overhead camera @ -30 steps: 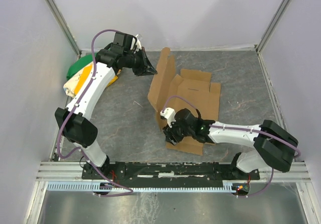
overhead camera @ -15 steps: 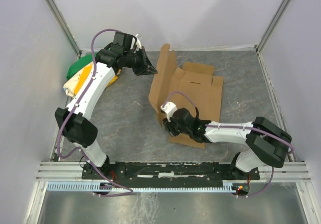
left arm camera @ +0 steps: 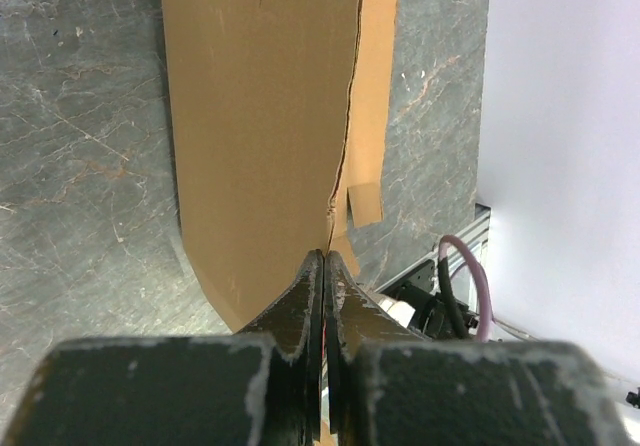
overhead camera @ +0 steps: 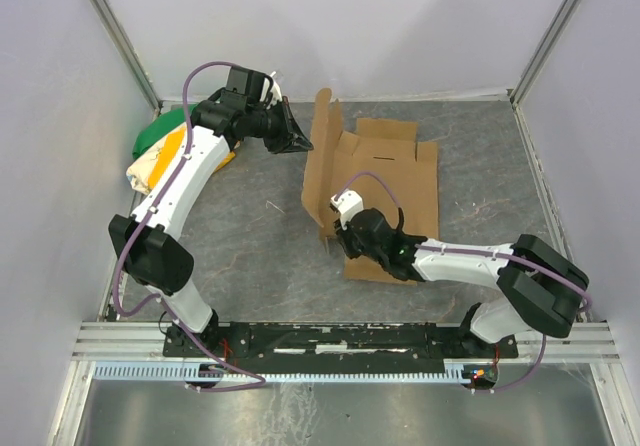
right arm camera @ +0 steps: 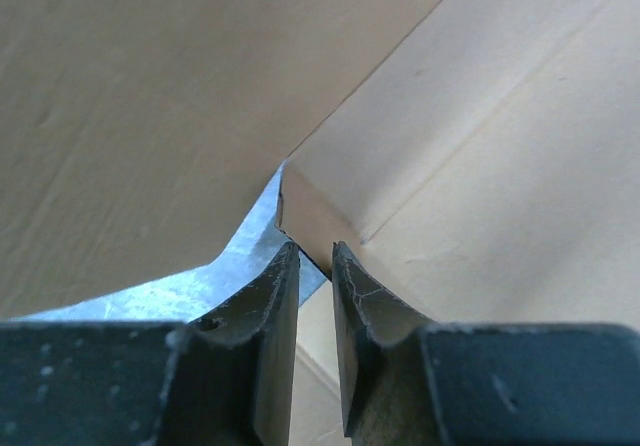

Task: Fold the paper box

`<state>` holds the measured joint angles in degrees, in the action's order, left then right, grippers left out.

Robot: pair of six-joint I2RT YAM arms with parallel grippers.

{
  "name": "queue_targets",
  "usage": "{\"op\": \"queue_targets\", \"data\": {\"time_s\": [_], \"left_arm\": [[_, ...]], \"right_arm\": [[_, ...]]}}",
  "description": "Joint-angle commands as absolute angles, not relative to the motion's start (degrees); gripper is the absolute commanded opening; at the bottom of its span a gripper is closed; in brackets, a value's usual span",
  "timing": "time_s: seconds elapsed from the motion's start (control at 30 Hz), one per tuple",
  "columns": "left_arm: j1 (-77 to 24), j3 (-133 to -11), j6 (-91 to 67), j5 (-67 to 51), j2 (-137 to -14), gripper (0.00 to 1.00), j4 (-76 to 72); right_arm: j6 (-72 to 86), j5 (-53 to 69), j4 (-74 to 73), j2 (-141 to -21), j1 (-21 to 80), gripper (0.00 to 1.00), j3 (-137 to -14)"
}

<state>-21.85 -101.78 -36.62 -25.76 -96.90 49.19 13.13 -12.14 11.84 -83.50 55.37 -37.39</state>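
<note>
The plain brown corrugated cardboard paper box lies partly opened on the grey marbled bench, just to 3 o'clock of the bench's middle. Its base panel is flat on the surface, with short flaps showing along its 12 o'clock edge. The long panel on its 9 o'clock side is lifted and stands steeply, leaning a little outward.

The left tool hangs at 10 o'clock of the box, just beside the top of that raised panel. Its black fingers are pressed tight together. In the left wrist view their tips meet the cardboard's edge, though real contact, or whether any of that edge lies between them, cannot be made out.

The right tool is low at the box's 7 o'clock corner, where the raised panel joins the base. Its fingers stand a narrow gap apart, and a cardboard corner sits right at their tips. Whether they pinch it cannot be told.

A green, yellow and white cloth bundle lies at the bench's 10 o'clock edge, partly under the left arm
</note>
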Motion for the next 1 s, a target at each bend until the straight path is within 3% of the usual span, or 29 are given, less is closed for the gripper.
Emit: {"op": "queue_targets", "data": {"time_s": [0.0,0.3,0.7,0.8,0.93,0.97], "left_arm": [[-21.78,-101.74,-36.98,-29.2,-94.11,0.03,48.72],[-21.81,-100.1,-36.3,-30.1,-94.19,0.03,48.78],[-21.87,-98.02,-35.1,-29.41,-94.92,0.03,48.76],[-21.86,-98.32,-34.46,-28.98,-95.14,0.03,49.09],[-21.84,-99.85,-32.8,-28.12,-96.09,0.03,50.66],[-21.87,-100.24,-32.52,-27.93,-96.33,0.03,51.05]], "right_arm": [[12.65,-15.29,12.54,-82.42,52.53,0.25,-38.36],[14.65,-5.15,14.41,-89.31,47.94,0.16,-43.85],[16.18,0.57,13.01,-91.88,46.84,0.14,-47.02],[17.09,1.71,10.57,-89.44,45.98,0.2,-47.66],[17.97,2.12,0.46,-84.86,44.45,0.48,-51.68],[17.97,2.11,-3.17,-83.82,43.9,0.52,-53.13]]}}
